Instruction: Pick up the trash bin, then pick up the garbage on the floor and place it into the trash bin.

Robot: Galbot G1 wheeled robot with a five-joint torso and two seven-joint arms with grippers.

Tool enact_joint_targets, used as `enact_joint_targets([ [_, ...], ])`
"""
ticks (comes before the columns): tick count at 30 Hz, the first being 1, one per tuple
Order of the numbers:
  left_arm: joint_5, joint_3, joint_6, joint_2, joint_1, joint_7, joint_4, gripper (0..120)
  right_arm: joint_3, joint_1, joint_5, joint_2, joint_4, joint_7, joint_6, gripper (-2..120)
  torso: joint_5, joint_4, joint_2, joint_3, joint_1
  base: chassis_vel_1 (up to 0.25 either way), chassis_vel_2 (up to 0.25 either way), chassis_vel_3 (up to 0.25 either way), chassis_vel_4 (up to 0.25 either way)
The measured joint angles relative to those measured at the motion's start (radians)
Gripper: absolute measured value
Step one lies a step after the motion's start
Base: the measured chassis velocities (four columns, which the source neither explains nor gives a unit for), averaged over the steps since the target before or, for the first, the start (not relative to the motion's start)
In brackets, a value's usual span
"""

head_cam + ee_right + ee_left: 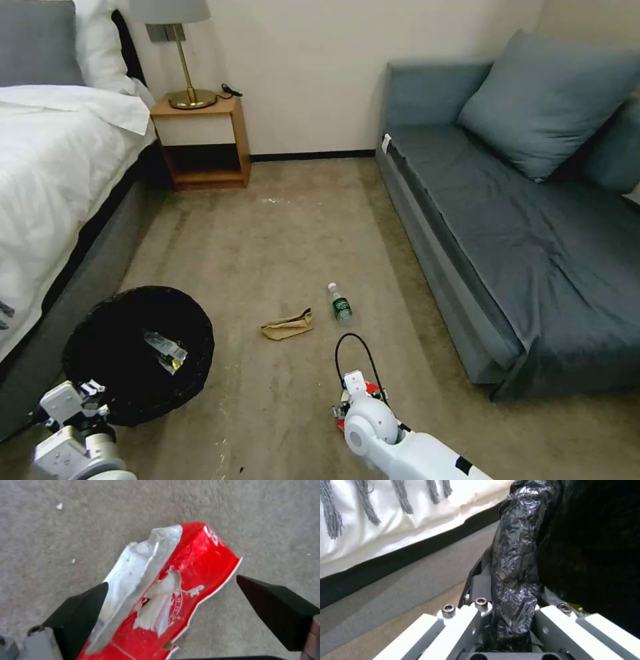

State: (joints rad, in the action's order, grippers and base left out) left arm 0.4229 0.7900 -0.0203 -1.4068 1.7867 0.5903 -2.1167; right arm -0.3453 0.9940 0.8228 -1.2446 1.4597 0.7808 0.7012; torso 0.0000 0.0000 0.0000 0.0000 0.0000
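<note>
The trash bin, round black mesh with a black bag liner, sits low at the left beside the bed, and a gold-brown wrapper lies inside it. My left gripper is shut on its bag-covered rim. On the carpet lie a tan paper scrap and a small green-labelled bottle. My right gripper hangs low over a red-and-white wrapper. It stands open, one black fingertip at the wrapper's silver edge and the other apart from it.
A bed with white covers runs along the left. A wooden nightstand with a lamp stands at the back wall. A grey-blue sofa lines the right side. Open carpet lies between them.
</note>
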Motion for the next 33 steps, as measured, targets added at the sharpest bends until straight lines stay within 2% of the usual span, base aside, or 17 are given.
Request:
enact_joint_targets([
  [5, 0.0, 0.0, 0.002, 0.001, 0.001, 0.0, 0.003, 3, 0.013, 0.001, -0.028, -0.003, -0.045, -0.063, -0.009, 87, 0.0, 0.0, 0.0, 0.0, 0.0, 0.0, 0.0, 0.0, 0.0],
  [7, 0.0, 0.0, 0.002, 0.003, 0.0, 0.0, 0.002, 3, 0.02, 0.001, -0.029, -0.002, -0.054, -0.08, -0.013, 76, 0.0001, 0.0001, 0.0, 0.0, 0.0, 0.0, 0.0, 0.0, 0.0],
  [10, 0.0, 0.0, 0.002, 0.003, 0.0, 0.0, 0.001, 3, 0.022, -0.002, -0.029, 0.002, -0.053, -0.084, -0.015, 68, 0.0001, 0.0, 0.0, 0.0, 0.0, 0.0, 0.0, 0.0, 0.0],
  [12, 0.0, 0.0, 0.002, 0.003, -0.001, 0.0, 0.0, 3, 0.023, -0.005, -0.027, 0.007, -0.052, -0.088, -0.016, 57, 0.0001, 0.0, 0.0, 0.0, 0.0, 0.0, 0.0, 0.0, 0.0],
  [13, 0.0, 0.0, 0.002, 0.003, -0.001, 0.0, 0.0, 3, 0.023, -0.005, -0.027, 0.007, -0.052, -0.088, -0.016, 57, 0.0001, 0.0, 0.0, 0.0, 0.0, 0.0, 0.0, 0.0, 0.0],
  [16, -0.001, -0.002, 0.001, -0.001, -0.001, 0.0, 0.0, 3, 0.023, -0.006, -0.028, 0.008, -0.051, -0.092, -0.019, 44, 0.0001, 0.0, 0.0, 0.0, 0.0, 0.0, 0.0, 0.0, 0.0],
  [19, -0.001, -0.002, 0.001, -0.001, -0.001, 0.0, 0.0, 3, 0.023, -0.006, -0.028, 0.008, -0.051, -0.092, -0.019, 44, 0.0, 0.0, 0.0, 0.0, 0.0, 0.0, 0.0, 0.0, 0.0],
  [20, -0.001, -0.004, 0.001, -0.002, -0.001, 0.0, 0.0, 3, 0.022, -0.005, -0.031, 0.01, -0.051, -0.095, -0.022, 33, 0.0, 0.0, 0.0, 0.0, 0.0, 0.0, 0.0, 0.0, 0.0],
  [21, -0.001, -0.004, 0.001, -0.002, -0.001, 0.0, 0.0, 3, 0.022, -0.005, -0.032, 0.01, -0.051, -0.096, -0.023, 30, 0.0, 0.0, 0.0, 0.0, 0.0, 0.0, 0.0, 0.0, 0.0],
  [22, -0.001, -0.004, 0.001, -0.002, -0.001, 0.0, 0.0, 3, 0.021, -0.005, -0.035, 0.013, -0.052, -0.1, -0.025, 22, 0.0, -0.0001, 0.0, 0.0, 0.0, 0.0, 0.0, 0.0, 0.0],
  [24, -0.001, -0.004, 0.001, -0.002, -0.001, 0.0, 0.0, 3, 0.022, -0.005, -0.036, 0.014, -0.052, -0.102, -0.027, 19, 0.0, -0.0001, 0.0, 0.0, 0.0, 0.0, 0.0, 0.0, 0.0],
  [27, -0.002, -0.005, 0.001, -0.003, 0.0, 0.0, 0.0, 3, 0.022, -0.006, -0.049, 0.022, -0.049, -0.114, -0.035, 4, -0.0001, -0.0001, 0.0, 0.0, 0.0, 0.0, 0.0, 0.0, 0.0],
  [33, -0.002, -0.005, 0.0, -0.005, 0.001, 0.0, -0.005, 3, 0.016, -0.017, -0.073, 0.028, -0.027, -0.14, -0.048, 1, 0.0001, -0.0001, 0.0, 0.0, 0.0, 0.0, 0.0, 0.0, 0.0],
])
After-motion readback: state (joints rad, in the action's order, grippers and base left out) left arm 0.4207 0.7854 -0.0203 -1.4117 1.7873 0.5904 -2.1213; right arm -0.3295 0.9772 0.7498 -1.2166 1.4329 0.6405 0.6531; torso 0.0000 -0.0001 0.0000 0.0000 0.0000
